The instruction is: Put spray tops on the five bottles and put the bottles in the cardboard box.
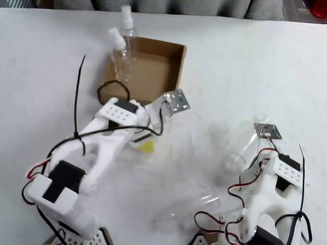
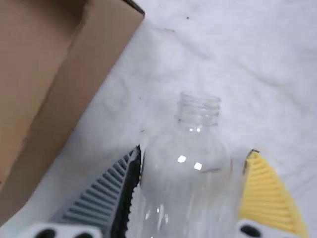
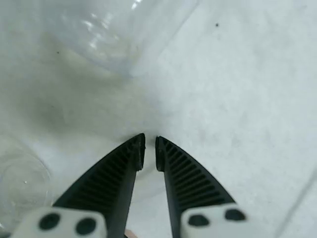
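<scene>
here left claw (image 2: 194,152) clamps the uncapped bottle (image 2: 199,111) beside the box (image 2: 54,74), right claw (image 3: 149,145) closed

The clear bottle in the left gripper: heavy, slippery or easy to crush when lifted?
The clear bottle looks empty, so it is probably light. Its glossy wall may flex or slip in the left gripper. Being round, it could roll if released.

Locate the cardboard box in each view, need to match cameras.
High view: cardboard box upper middle, open, two spray-topped bottles standing at its left edge.
Left wrist view: its brown wall lies on the grey finger's side of the left gripper, which holds an open bottle.
Right wrist view: faces white table and clear plastic instead.
Shared landmark: the left gripper's yellow finger, just off the box's near wall.
</scene>
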You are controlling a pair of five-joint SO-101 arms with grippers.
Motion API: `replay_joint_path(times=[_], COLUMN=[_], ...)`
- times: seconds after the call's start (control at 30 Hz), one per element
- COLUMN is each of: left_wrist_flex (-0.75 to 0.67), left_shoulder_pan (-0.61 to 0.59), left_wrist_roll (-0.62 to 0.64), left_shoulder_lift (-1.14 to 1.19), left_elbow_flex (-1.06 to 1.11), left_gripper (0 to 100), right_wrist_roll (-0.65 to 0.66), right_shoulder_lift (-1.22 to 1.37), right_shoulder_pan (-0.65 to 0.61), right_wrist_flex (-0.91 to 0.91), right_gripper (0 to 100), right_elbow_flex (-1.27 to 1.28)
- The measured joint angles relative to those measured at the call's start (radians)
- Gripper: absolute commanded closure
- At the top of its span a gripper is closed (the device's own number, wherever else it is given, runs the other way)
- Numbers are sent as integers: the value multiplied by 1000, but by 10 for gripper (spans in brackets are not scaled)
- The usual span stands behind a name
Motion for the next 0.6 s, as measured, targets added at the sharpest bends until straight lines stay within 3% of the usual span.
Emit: replay_joint_path(times=[0.1,0.27,0.6], left_wrist_flex=[83,164,14], left_shoulder_pan=[-2,-32,-71], left_wrist_roll=[-49,-249,-279], left_shoulder_lift=[0,0,0], left_elbow_flex=[-37,-74,-44], left_gripper=[630,647,653], right_wrist_roll=[9,25,34], right_shoulder_lift=[0,0,0], right_shoulder_pan=[0,0,0], right_wrist_flex=[0,0,0], right_gripper=[982,982,982], right_elbow_flex=[0,0,0])
